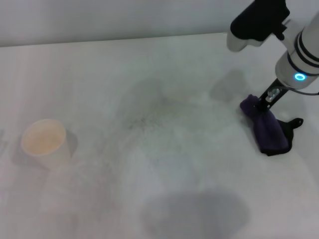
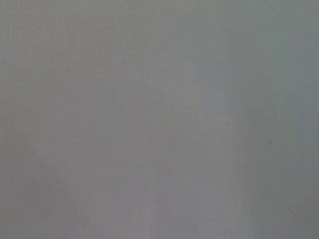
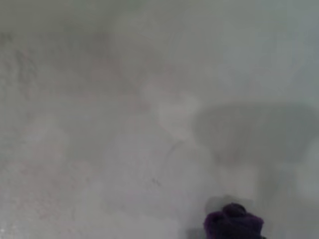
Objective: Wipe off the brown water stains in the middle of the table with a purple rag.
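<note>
The right tool (image 1: pixel 260 105) is clamped on the rag (image 1: pixel 268 130), one end lifted, the rest trailing on the surface (image 1: pixel 99 199) near its right edge. The stain (image 1: pixel 158 107), mid-surface, looks faint. Next: let go of the rag. The left tool is out of view.

We see only the right arm (image 1: pixel 294 55) in the head view: a white, rounded cylindrical forearm ringed by thin dark bands, with a black housing above it and a pale rounded joint cap beside that. A small glowing blue ring light sits on the white wrist section, up the arm from the fingers. Below it runs a slim black gripper (image 1: pixel 260 103) stem with small metallic fittings.
</note>
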